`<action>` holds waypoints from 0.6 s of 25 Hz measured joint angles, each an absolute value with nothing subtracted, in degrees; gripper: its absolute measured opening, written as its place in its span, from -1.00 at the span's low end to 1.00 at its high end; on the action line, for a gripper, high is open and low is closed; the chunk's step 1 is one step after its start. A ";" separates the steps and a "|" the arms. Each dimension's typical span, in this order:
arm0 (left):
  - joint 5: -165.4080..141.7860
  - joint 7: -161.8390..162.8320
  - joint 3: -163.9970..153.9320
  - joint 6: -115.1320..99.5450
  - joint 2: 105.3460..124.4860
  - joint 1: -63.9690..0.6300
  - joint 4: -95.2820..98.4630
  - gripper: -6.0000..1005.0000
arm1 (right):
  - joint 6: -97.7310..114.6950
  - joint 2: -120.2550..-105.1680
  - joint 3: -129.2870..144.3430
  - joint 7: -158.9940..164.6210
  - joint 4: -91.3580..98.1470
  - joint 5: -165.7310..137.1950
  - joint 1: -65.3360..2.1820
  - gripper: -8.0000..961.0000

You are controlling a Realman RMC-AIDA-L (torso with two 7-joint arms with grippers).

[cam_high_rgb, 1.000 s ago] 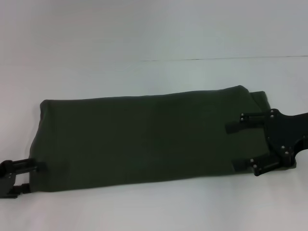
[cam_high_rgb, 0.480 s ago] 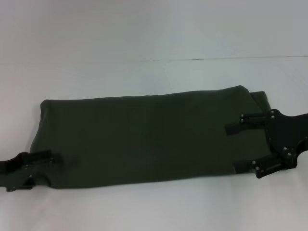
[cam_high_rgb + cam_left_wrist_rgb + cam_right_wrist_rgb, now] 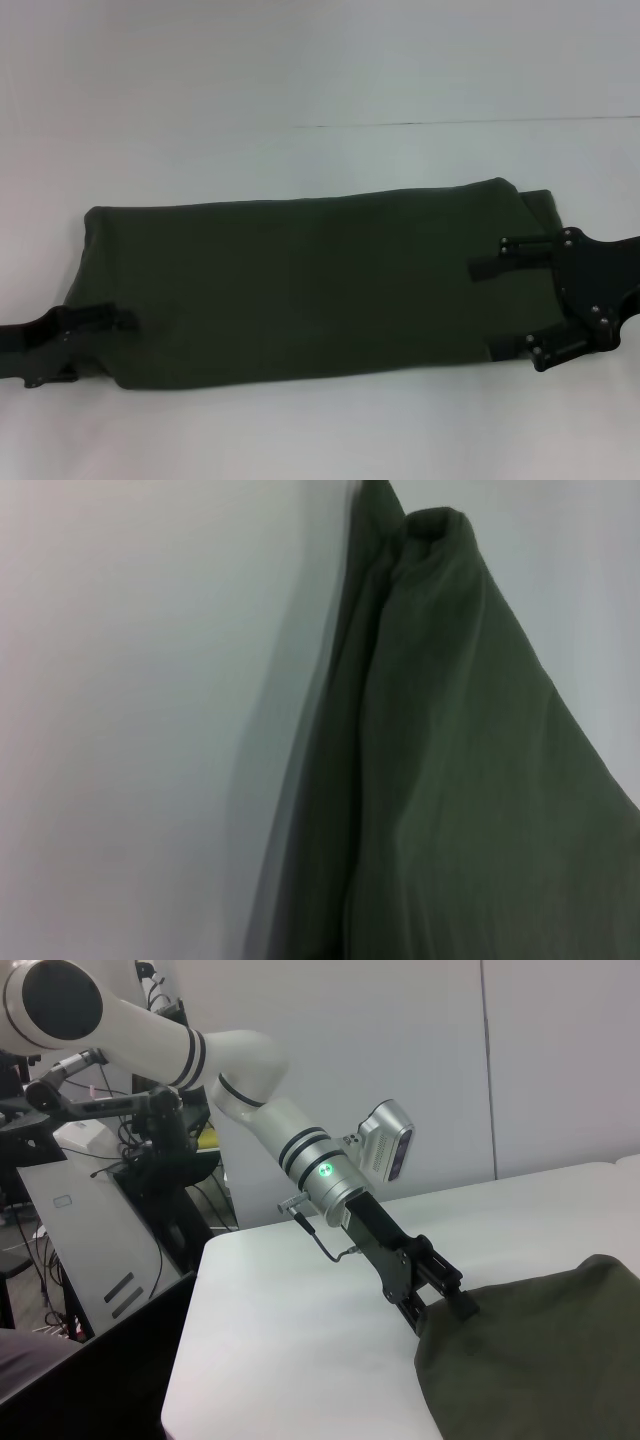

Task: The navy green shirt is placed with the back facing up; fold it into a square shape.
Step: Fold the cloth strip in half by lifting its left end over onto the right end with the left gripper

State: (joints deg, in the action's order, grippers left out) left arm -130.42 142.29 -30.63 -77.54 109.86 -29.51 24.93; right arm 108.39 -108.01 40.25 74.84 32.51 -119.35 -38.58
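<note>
Since prev frame left tool (image 3: pixel 100 322) slid inward over shirt (image 3: pixel 300 285) corner at 8 o'clock; grip state can't tell. Shirt's long axis runs 9-to-3 on tabletop (image 3: pixel 320 430); right tool (image 3: pixel 492 306) spread wide over 3 o'clock end.

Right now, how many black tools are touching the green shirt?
2. The left tool is at the near-left corner of the navy green shirt, open at its edge. The right tool lies over the shirt's right end, fingers spread. None seems hidden.

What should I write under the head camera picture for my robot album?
Two black grippers, left gripper and right gripper, at opposite ends of the folded navy green shirt on a white table.
</note>
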 joint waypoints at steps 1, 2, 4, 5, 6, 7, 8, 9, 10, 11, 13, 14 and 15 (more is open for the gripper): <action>-130.43 142.30 -30.61 -77.47 109.86 -29.46 24.91 0.77 | 108.39 -108.02 40.25 74.86 32.52 -119.35 -38.58 0.97; -130.42 142.30 -30.58 -77.39 109.86 -29.34 24.90 0.76 | 108.39 -108.02 40.24 74.87 32.52 -119.35 -38.58 0.97; -130.41 142.27 -30.57 -77.27 109.87 -29.15 24.89 0.73 | 108.39 -108.01 40.27 74.88 32.52 -119.35 -38.58 0.97; -130.37 142.23 -30.57 -77.18 109.87 -29.04 24.87 0.71 | 108.39 -108.02 40.30 74.88 32.51 -119.35 -38.58 0.97; -130.36 142.19 -30.57 -77.12 109.87 -28.94 24.86 0.70 | 108.39 -108.02 40.35 74.88 32.52 -119.35 -38.58 0.97; -130.34 142.16 -30.58 -77.06 109.87 -28.86 24.85 0.68 | 108.38 -108.02 40.38 74.90 32.52 -119.35 -38.59 0.97; -130.35 142.12 -30.60 -77.00 109.87 -28.81 24.84 0.67 | 108.38 -108.02 40.40 74.92 32.52 -119.35 -38.63 0.97; -130.41 142.10 -30.62 -76.97 109.87 -28.78 24.83 0.66 | 108.38 -108.01 40.43 74.94 32.52 -119.35 -38.69 0.97; -130.44 142.11 -30.63 -76.95 109.87 -28.78 24.82 0.64 | 108.37 -108.02 40.44 74.95 32.54 -119.35 -38.73 0.97; -130.45 142.14 -30.64 -76.95 109.87 -28.77 24.82 0.63 | 108.37 -108.02 40.47 74.96 32.56 -119.35 -38.77 0.97; -130.45 142.25 -30.61 -76.96 109.87 -28.77 24.82 0.46 | 108.37 -108.05 40.54 74.97 32.58 -119.35 -38.83 0.97; -130.42 142.27 -30.53 -76.96 109.91 -28.78 24.82 0.37 | 108.36 -108.08 40.56 74.97 32.58 -119.35 -38.88 0.97; -130.40 142.28 -30.47 -76.92 110.02 -28.79 24.81 0.29 | 108.36 -108.09 40.58 74.97 32.59 -119.35 -38.91 0.97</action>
State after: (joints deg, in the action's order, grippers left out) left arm -130.40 142.28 -30.47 -76.92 110.02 -28.79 24.81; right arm 108.36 -108.09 40.58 74.97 32.59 -119.35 -38.91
